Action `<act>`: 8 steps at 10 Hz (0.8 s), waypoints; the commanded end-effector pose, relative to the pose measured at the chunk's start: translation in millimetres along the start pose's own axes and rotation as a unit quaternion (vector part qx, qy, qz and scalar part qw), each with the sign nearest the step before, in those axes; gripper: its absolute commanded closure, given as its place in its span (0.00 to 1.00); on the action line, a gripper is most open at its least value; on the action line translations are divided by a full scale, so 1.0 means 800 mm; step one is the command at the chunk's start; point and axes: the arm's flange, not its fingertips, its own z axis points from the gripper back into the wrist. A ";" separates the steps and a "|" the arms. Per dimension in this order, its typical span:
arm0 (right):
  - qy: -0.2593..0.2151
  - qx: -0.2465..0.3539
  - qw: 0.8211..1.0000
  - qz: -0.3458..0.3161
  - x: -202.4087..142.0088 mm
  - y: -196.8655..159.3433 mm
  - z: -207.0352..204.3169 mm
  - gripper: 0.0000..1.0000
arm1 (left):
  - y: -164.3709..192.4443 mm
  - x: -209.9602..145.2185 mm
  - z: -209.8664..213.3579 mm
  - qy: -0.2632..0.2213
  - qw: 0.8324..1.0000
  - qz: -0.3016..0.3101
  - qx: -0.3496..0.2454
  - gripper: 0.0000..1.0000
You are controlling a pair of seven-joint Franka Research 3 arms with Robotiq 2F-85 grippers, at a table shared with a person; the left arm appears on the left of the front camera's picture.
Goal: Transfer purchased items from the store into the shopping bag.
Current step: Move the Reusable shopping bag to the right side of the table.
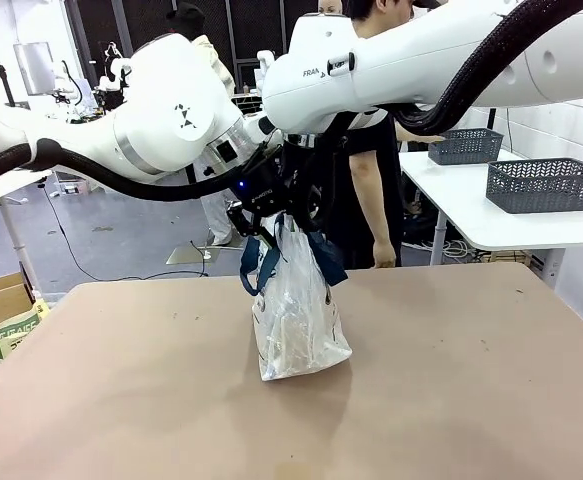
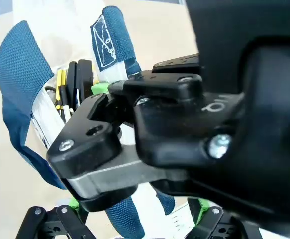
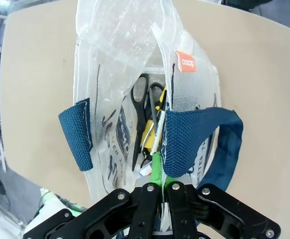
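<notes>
The translucent whitish plastic tote with navy strap handles point(image 1: 296, 325) stands mid-way across the worktop point(image 1: 471, 390), black-handled scissors point(image 3: 139, 107) inside. Right hand point(image 3: 160, 191) is clamped tight, apparently on the tote's rim by one strap. Left hand point(image 2: 135, 211) is spread wide at the mouth, gripping nothing.

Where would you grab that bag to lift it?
Probably by the free blue strap, from above: the bag stands upright, its straps loop out at the open top, and its thin film walls look limp. The right gripper pinches the rim beside the other strap.

shopping bag point(image 1: 296, 320): translucent, upright, mouth open | purchased items point(image 3: 140, 117): inside it
</notes>
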 end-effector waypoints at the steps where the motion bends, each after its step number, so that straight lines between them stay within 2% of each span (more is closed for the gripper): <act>1: 0.002 0.017 1.000 -0.006 0.004 0.001 -0.003 1.00 | -0.006 -0.001 -0.003 0.004 1.000 0.020 0.014 0.00; 6: 0.002 0.023 1.000 -0.005 0.003 -0.001 0.000 1.00 | -0.003 0.000 0.000 0.005 0.998 0.043 0.046 0.98; 8: 0.001 0.024 1.000 -0.007 0.002 -0.004 0.003 1.00 | -0.003 -0.003 0.004 0.009 0.997 0.046 0.057 1.00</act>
